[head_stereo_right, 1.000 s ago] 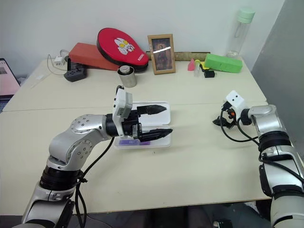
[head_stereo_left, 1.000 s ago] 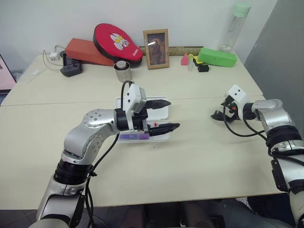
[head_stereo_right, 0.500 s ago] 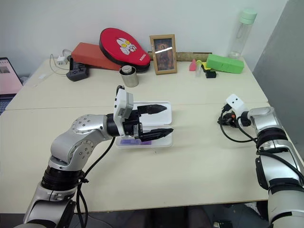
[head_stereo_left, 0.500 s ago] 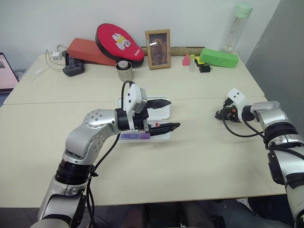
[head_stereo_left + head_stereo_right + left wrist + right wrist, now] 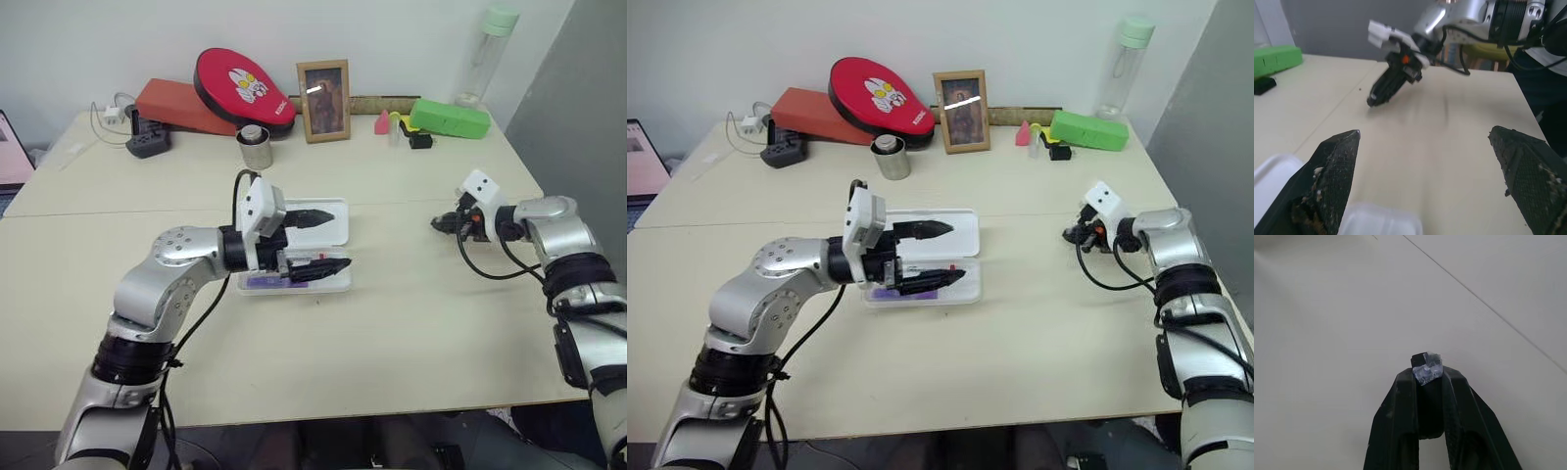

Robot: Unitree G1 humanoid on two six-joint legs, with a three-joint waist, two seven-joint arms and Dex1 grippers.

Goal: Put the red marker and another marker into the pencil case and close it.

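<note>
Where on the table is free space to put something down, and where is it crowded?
Free: the table between the pencil case and the right gripper, and the near strip along the table's front edge. Crowded: the back edge, from the power strip past the photo frame to the green box.

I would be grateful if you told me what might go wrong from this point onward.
1. The right gripper pinches a small dark lump only at its very tips, so it may slip and drop onto the table.
2. The left gripper hangs open right above the open pencil case. Its lower finger could knock the case or get in the lid's way.
2. The red marker lies in the case beside the purple one, partly under the left gripper, which could knock it.
</note>
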